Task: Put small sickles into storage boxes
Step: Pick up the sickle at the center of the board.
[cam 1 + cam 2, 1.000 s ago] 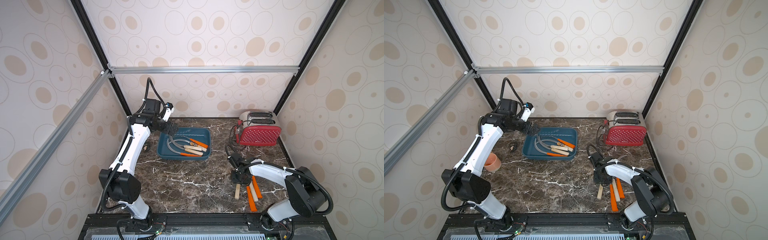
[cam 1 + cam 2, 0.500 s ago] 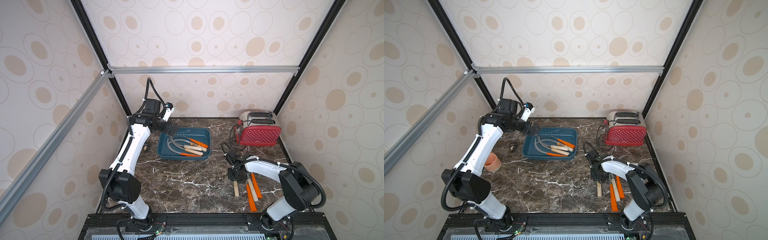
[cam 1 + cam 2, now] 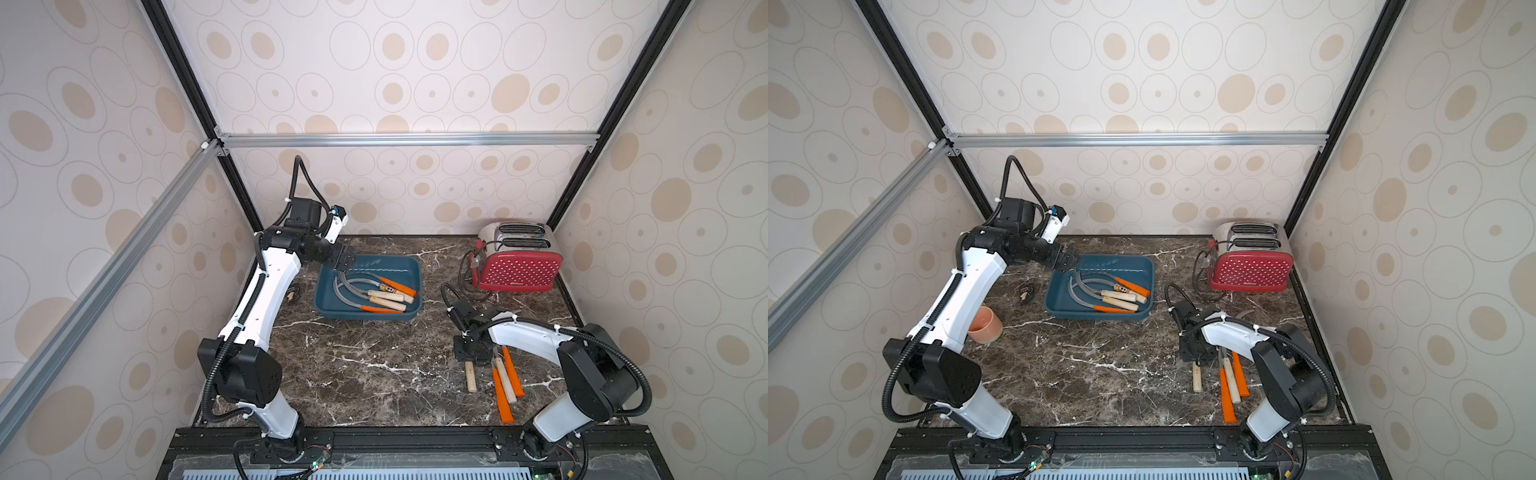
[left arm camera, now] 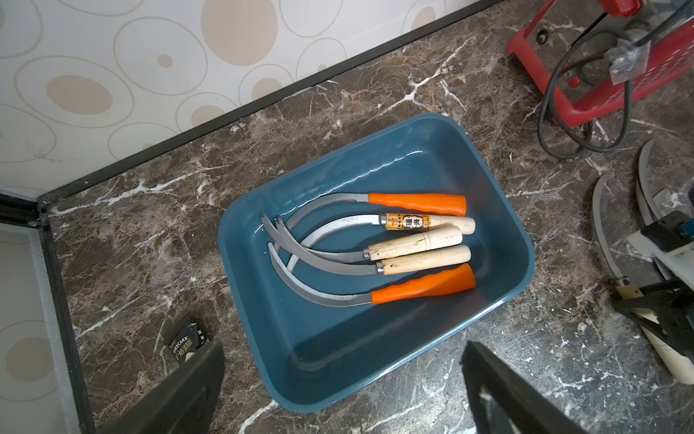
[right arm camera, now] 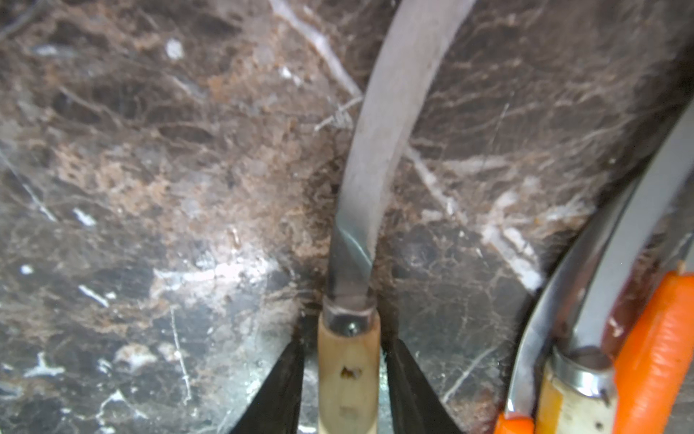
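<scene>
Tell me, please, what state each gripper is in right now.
Left gripper: open, empty, over the tray.
Right gripper: open, fingers either side of a wooden-handled sickle, not clamping it.

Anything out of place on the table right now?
A small black packet printed DRYCAKE lies loose on the table beside the blue tray. The cord of the red toaster sprawls loose too. Nothing looks spilled or broken.

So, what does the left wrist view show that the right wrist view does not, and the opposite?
Only left wrist: the blue tray holding five sickles, the red toaster, the wall. Only right wrist: close detail, the metal collar of a wooden-handled sickle between the fingers of the right tool, narrow gaps either side. Both: the marble table and loose grey blades on it.
</scene>
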{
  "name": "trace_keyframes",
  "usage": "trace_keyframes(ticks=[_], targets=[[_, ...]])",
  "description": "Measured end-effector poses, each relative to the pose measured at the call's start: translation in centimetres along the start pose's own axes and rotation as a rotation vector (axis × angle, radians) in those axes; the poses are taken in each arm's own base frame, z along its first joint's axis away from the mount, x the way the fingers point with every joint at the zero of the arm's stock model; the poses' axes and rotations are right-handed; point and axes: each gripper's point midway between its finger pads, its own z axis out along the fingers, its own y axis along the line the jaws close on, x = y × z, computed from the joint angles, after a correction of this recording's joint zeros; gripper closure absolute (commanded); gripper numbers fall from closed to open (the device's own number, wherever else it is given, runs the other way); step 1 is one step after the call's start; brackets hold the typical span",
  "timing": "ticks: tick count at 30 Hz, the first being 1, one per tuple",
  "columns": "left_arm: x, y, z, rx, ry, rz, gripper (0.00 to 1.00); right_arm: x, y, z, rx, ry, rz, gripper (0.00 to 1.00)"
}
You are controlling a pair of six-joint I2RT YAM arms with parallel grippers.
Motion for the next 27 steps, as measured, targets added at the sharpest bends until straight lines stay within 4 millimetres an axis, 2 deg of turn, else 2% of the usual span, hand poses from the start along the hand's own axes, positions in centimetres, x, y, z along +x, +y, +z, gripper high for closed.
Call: trace_keyframes(ticks=[13,18,27], targets=[[-0.05,-0.14,-0.06,0.007,-0.003,0.000,0.01,0.54,0.02,0.06,-0.015,0.004,0.014,0.69],[-0.12,-0.15,-0.28,0.005,-0.008,0.001,0.01,0.52,0.16,0.08,-0.019,0.004,0.018,0.76],[-0.20,-0.23,-0.43,0.007,-0.013,0.001,0.01,0.53,0.14,0.07,-0.014,0.002,0.014,0.93]])
